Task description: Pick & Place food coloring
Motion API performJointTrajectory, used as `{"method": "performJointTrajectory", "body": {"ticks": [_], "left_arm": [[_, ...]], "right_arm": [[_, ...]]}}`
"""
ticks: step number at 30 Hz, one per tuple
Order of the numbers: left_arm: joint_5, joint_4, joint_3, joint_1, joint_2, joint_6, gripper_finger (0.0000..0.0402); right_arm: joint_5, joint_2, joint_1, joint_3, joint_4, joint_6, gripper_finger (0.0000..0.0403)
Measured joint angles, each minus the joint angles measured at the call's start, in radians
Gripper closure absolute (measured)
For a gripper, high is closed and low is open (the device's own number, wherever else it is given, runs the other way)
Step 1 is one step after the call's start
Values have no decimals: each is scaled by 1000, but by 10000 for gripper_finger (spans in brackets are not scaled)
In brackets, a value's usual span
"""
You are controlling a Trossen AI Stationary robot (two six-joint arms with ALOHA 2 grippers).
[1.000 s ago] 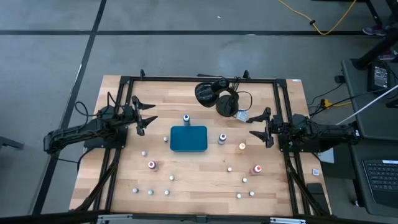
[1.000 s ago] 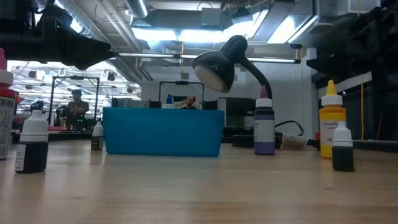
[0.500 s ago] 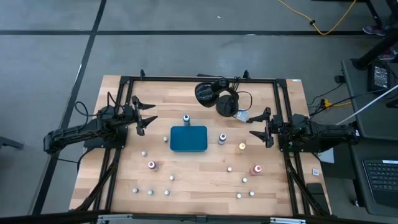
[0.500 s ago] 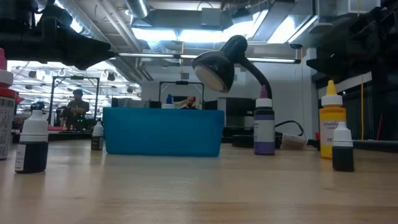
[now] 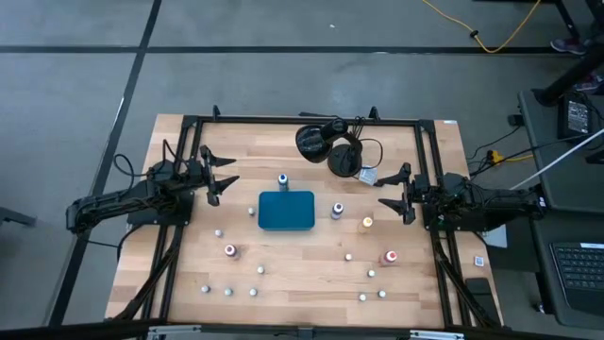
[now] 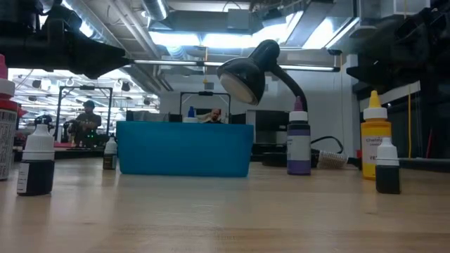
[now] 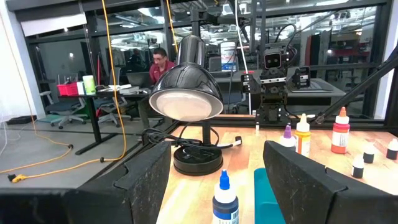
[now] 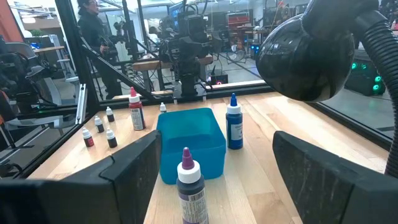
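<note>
1. My left tool [image 5: 226, 176] hangs released at the desk's [image 5: 302, 283] left side, gripping nothing.
2. My right tool [image 5: 389, 193] hangs released at the right side, also empty.
3. The tray [image 5: 286, 211] sits mid-desk between my tools.
4. The blue bottle [image 5: 282, 180] stands just behind the tray, nearer my left tool.
5. The purple bottle [image 5: 337, 211] and the orange bottle [image 5: 367, 223] stand between the tray and my right tool.
6. The remaining bottles are scattered across the front of the desk, well apart from both tools.

Five larger bottles [image 5: 282, 179], ten tiny bottles [image 5: 218, 231], one teal tray [image 5: 286, 211], one black lamp [image 5: 326, 144].
</note>
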Motion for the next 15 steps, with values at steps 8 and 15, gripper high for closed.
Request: {"method": "performJointTrajectory", "body": {"ticks": [8, 15], "left_arm": [[0, 0, 0, 0, 0, 0, 150], [0, 0, 0, 0, 0, 0, 150]], "right_arm": [[0, 0, 0, 0, 0, 0, 95], [0, 0, 0, 0, 0, 0, 95]]}}
